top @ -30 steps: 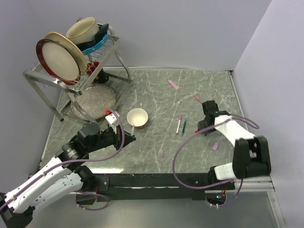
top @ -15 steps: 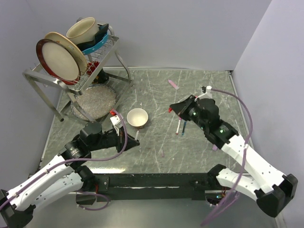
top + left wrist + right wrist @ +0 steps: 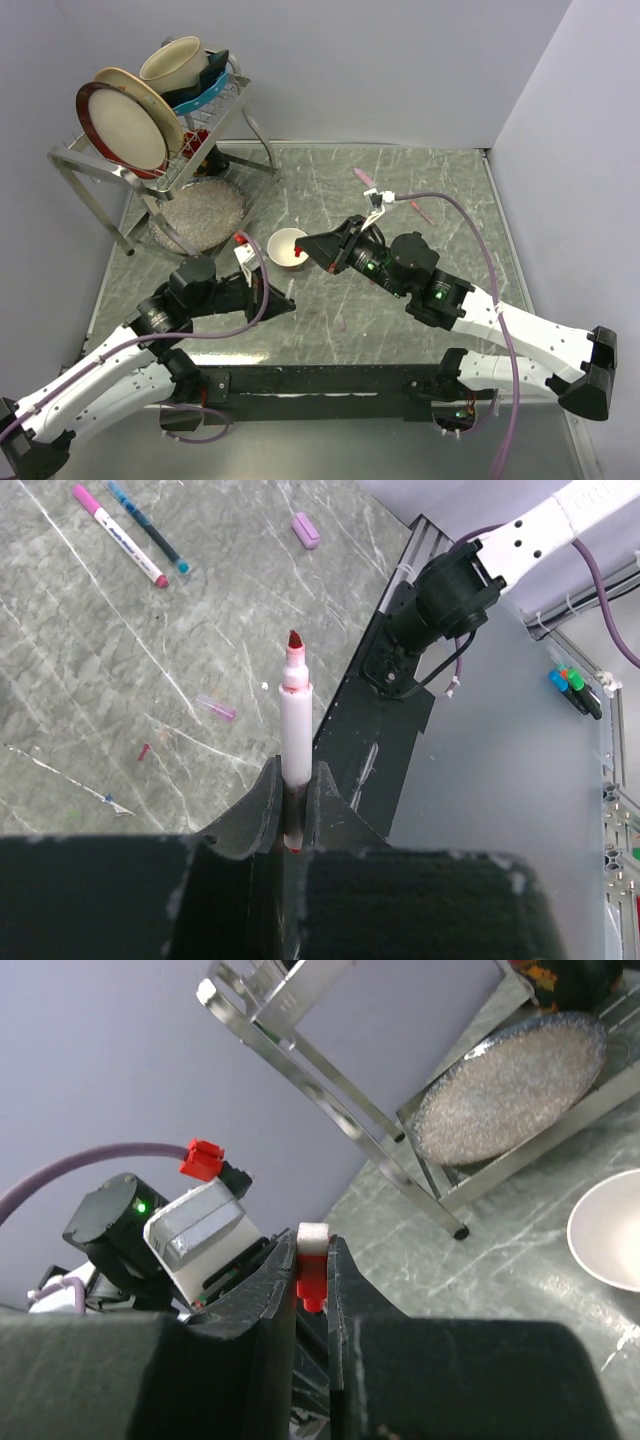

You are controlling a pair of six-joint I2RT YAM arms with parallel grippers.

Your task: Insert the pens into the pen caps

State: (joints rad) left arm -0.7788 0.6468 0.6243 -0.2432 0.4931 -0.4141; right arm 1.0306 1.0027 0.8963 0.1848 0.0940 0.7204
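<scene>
My left gripper (image 3: 283, 298) is shut on a white pen (image 3: 294, 715) with a bare red tip and holds it above the table; the tip points away from the jaws. My right gripper (image 3: 306, 247) is shut on a red pen cap (image 3: 312, 1272) with a white end and hangs over the bowl's right rim, a short way from the left gripper. A pink pen (image 3: 118, 533) and a blue pen (image 3: 148, 523) lie side by side on the table. A lilac cap (image 3: 306, 530) and a small pale pink cap (image 3: 217, 707) lie loose.
A small white bowl (image 3: 283, 240) stands mid-table. A dish rack (image 3: 150, 120) with plates and a cup stands at the back left, over a speckled plate (image 3: 200, 212). A pink cap (image 3: 364, 178) and a pink pen (image 3: 418, 210) lie at the back.
My right arm has swung left across the table with the red cap, from the right side to beside the bowl. My left gripper has edged slightly right with its pen.
</scene>
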